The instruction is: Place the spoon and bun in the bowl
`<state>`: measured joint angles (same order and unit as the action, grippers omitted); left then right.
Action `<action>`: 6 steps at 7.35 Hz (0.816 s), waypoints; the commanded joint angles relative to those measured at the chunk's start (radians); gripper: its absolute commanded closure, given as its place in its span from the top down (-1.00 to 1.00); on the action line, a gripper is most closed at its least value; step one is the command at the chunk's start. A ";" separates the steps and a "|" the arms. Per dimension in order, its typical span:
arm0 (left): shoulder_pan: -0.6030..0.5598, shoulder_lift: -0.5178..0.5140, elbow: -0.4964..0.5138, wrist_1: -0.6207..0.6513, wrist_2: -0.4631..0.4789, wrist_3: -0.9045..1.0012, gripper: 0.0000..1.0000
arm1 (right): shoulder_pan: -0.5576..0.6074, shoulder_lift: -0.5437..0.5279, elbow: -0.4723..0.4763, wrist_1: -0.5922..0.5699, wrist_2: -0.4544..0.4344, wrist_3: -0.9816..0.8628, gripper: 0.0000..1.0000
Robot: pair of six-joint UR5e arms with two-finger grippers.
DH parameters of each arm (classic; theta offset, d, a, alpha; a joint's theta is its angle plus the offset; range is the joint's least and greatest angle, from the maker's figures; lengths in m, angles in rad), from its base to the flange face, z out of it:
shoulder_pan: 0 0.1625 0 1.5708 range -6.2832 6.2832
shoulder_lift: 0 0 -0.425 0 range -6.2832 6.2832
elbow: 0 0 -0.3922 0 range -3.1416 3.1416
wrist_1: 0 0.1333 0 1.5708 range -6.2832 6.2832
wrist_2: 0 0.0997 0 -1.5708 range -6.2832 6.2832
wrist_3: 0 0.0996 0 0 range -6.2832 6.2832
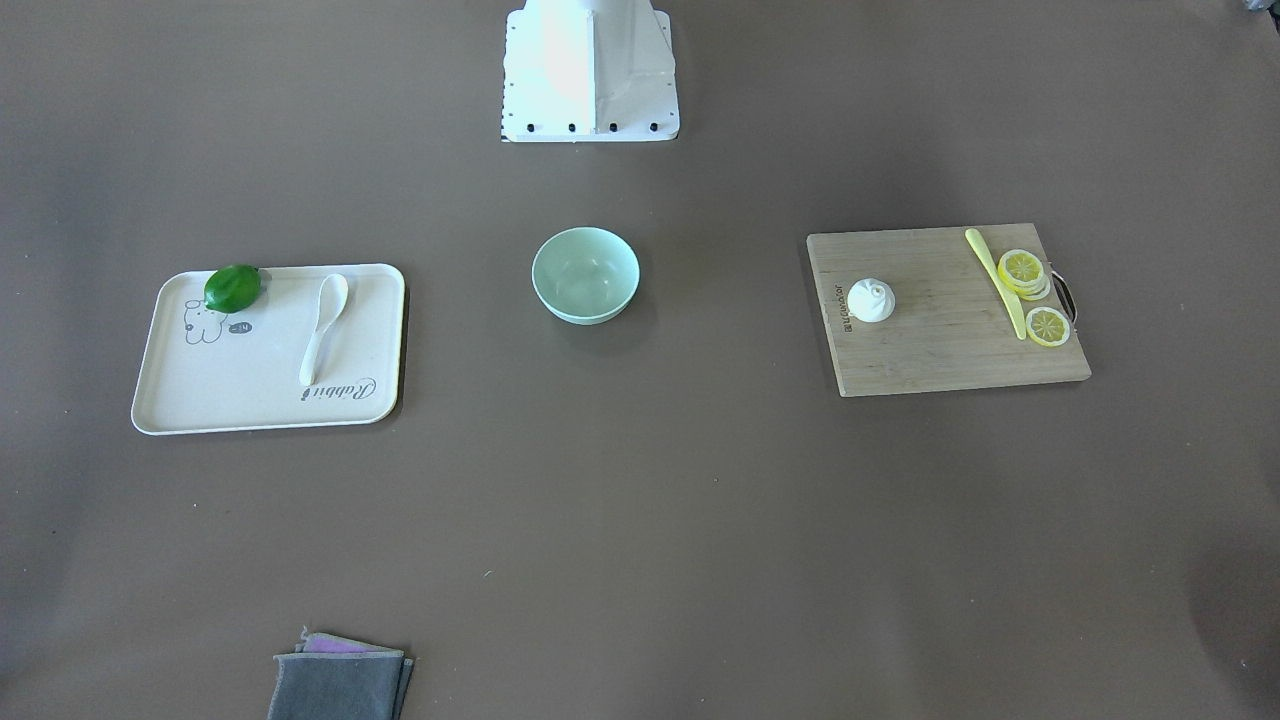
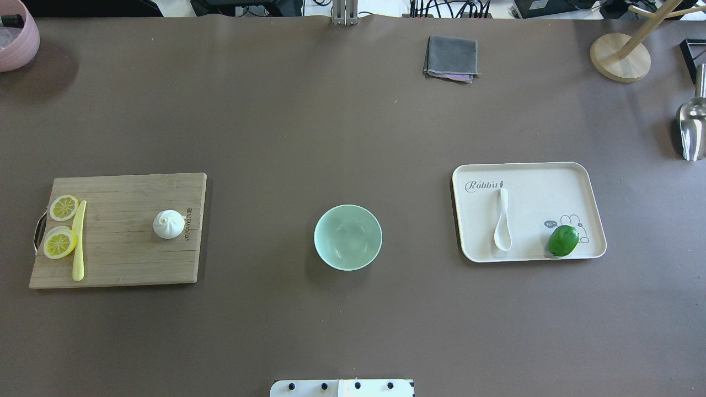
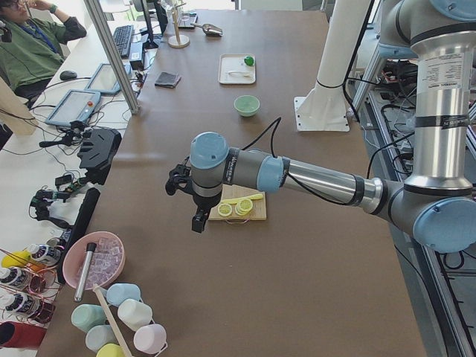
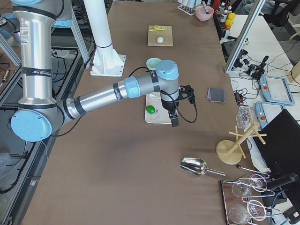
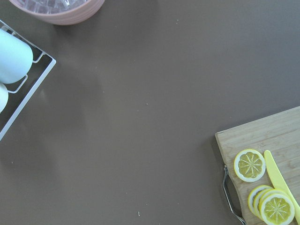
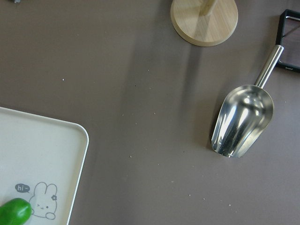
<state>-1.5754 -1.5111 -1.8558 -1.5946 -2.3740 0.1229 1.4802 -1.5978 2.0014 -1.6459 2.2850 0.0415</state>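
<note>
Neither view looking down over the bench [image 2: 353,127] shows any arm; only the two end views do. From the robot's left end, the near arm reaches out and the left fingers [image 3: 199,221] hang above the bench just beside the cutting board [image 2: 121,259]. From the right end, the right fingers [image 4: 175,121] hang by the tray [image 2: 573,176]. In both views the fingers are small and dark, so I cannot tell whether they are spread or closed. The wrist cameras show nothing of them.

The overhead view lays out the task things. The bowl [image 2: 347,237] stands empty mid-bench. The bun [image 2: 168,224] sits upright on the cutting board, well apart from the lemon slices [image 2: 64,207] and the yellow knife [image 2: 79,240]. The spoon [image 2: 502,220] lies on the tray, scoop end toward the robot, near a lime [image 2: 563,240].

The left wrist view catches only the board's corner with slices and knife, plus a pink bowl [image 5: 61,9] cut off at the top edge and pale cups in a rack at the left edge. The right wrist view holds a tray corner, a sliver of the lime, a metal scoop [image 6: 241,119] and a wooden stand base [image 6: 204,21]
</note>
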 commanded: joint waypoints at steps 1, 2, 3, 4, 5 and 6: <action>-0.005 0.024 0.023 -0.180 0.004 -0.009 0.97 | 0.000 0.021 0.022 0.000 -0.002 0.000 1.00; -0.003 0.006 0.079 -0.186 0.003 -0.006 0.97 | 0.000 0.022 0.023 0.001 -0.007 -0.014 1.00; -0.003 -0.001 0.089 -0.217 0.003 -0.003 0.97 | 0.000 0.021 0.023 0.001 -0.007 -0.011 1.00; -0.003 -0.001 0.096 -0.264 -0.001 -0.003 0.97 | -0.003 0.032 0.030 0.001 -0.002 -0.002 1.00; -0.002 -0.003 0.098 -0.274 0.001 -0.005 0.97 | -0.006 0.039 0.031 0.001 -0.004 -0.003 1.00; -0.003 -0.003 0.090 -0.281 0.001 -0.006 0.97 | -0.024 0.053 0.030 0.026 -0.007 -0.002 1.00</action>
<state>-1.5780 -1.5130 -1.7623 -1.8600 -2.3732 0.1182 1.4713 -1.5591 2.0307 -1.6388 2.2804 0.0382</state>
